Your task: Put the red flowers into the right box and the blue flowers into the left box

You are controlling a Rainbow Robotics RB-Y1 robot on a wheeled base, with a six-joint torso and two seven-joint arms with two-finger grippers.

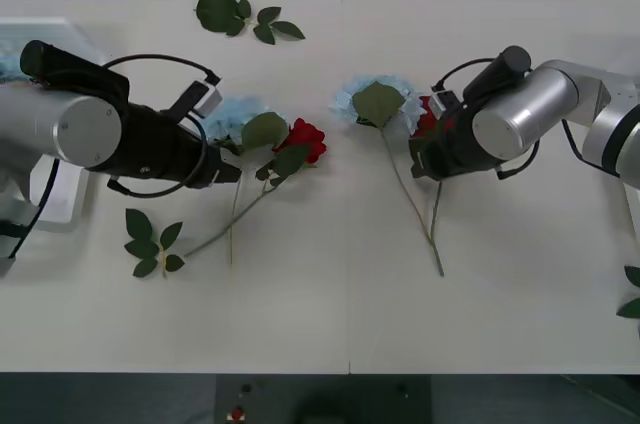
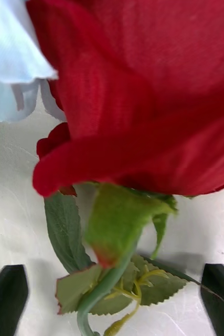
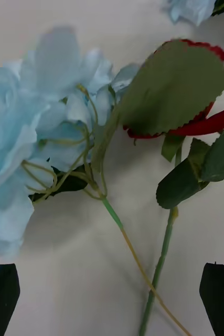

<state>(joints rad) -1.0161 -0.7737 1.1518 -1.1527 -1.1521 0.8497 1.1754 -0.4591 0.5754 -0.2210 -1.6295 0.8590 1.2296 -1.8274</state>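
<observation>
Plain white worktop (image 1: pixel 330 304) with a dark strip of room behind it, and honestly not much sorting looks done yet: four flowers are lying loose on it. The white slatted plastic basket (image 1: pixel 62 206) sits behind the left arm at the worktop's edge; can't tell what's in it.

The left hand (image 3: pixel 112 294) is low over the worktop, black fingers (image 3: pixel 1 291) spread wide with nothing between them. Straight ahead of it lies a fluffy pale-blue fabric flower cluster (image 3: pixel 43 152), its thin stem running back between the fingers, and a deep-red fabric rose (image 1: pixel 305 137) lies just beyond, stems crossing.

The right hand (image 2: pixel 112 296) is also down low and spread, empty, fingers straddling the green stem of a second red rose (image 2: pixel 143 94) right in front. Another pale-blue cluster (image 1: pixel 372 101) lies just past that bloom. So I'd say both grabs are lined up, none closed.
</observation>
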